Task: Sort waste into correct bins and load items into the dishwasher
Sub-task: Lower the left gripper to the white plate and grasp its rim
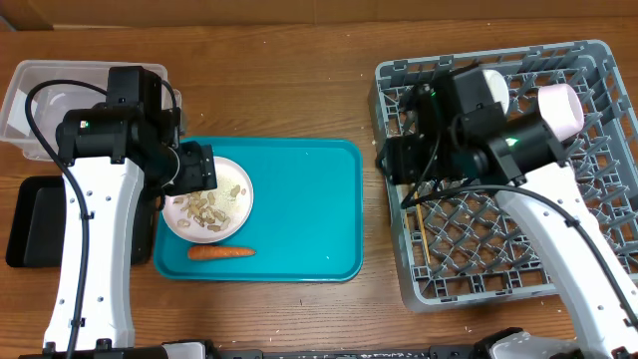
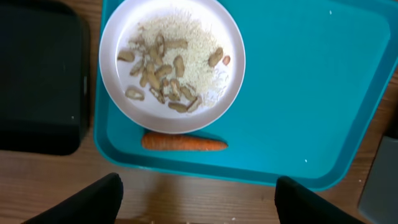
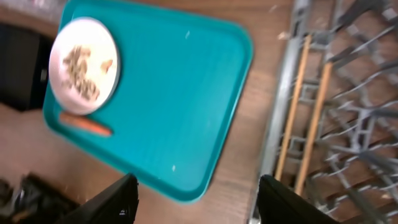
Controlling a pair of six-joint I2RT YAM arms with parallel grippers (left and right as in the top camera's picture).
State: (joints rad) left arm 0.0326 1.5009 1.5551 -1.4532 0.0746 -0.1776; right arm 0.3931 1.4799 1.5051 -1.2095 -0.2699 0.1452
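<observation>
Left end effector [image 2: 199, 200], jaws apart, has the small orange carrot [image 2: 184, 142] at twelve o'clock: probably firm, light, best pinched mid-length.

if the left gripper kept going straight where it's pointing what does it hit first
Probably the white plate of rice and peanuts: the open left gripper points down there. Depth is unclear, so it might touch the teal tray just short of it.

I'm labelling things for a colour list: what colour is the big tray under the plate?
Teal. The tray shows best in the left wrist view.
</observation>
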